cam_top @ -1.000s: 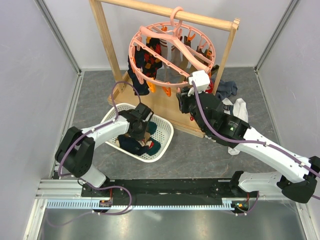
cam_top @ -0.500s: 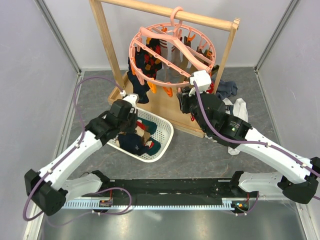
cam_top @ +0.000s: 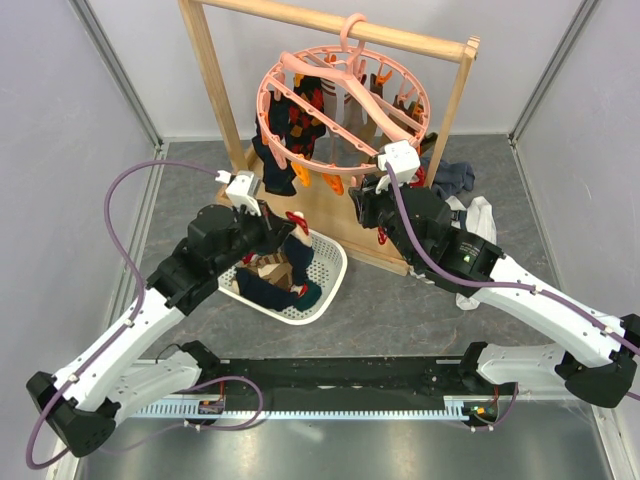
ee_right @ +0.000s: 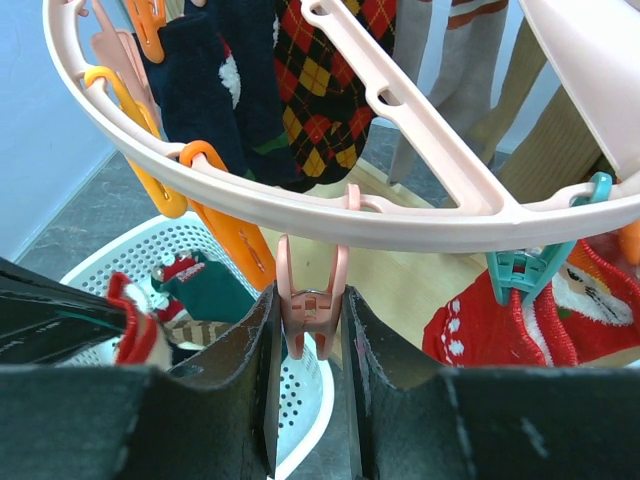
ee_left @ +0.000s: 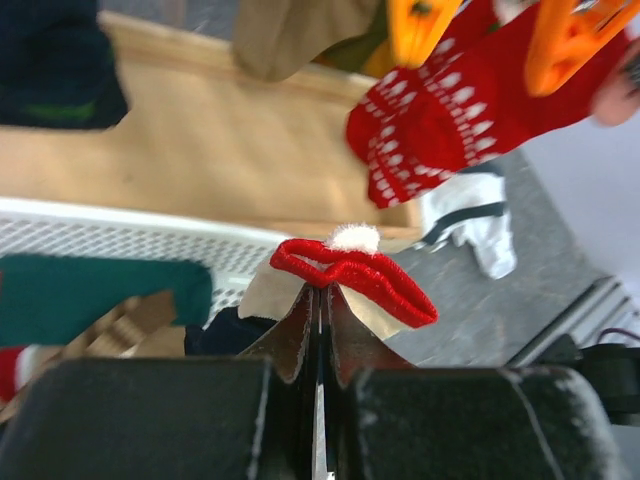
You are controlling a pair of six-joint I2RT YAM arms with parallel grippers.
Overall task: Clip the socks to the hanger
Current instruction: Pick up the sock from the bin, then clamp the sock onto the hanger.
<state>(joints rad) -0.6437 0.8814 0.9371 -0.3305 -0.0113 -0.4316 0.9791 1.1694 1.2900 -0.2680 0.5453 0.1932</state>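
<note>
The hanger (cam_top: 345, 110) is a round pink plastic ring with cross bars, hooked over the top bar of the wooden rack (cam_top: 208, 80). Orange and pink clips and one teal clip (ee_right: 525, 280) hang under its rim. Clipped socks (cam_top: 300, 115) hang inside the ring: navy ones, a dark argyle sock (ee_right: 325, 90) in red and yellow, tan and striped ones, and red ones with a white pattern. Below the hanger's front edge the right gripper (ee_right: 310, 330) is clamped on a pink clip (ee_right: 312, 300), one finger on either side. Below and left of the hanger, the left gripper (ee_left: 318, 300) has its jaws pressed together on the red cuff of a navy sock (ee_left: 350, 272), above the white mesh basket (cam_top: 330, 280), which holds navy, teal and tan socks.
</note>
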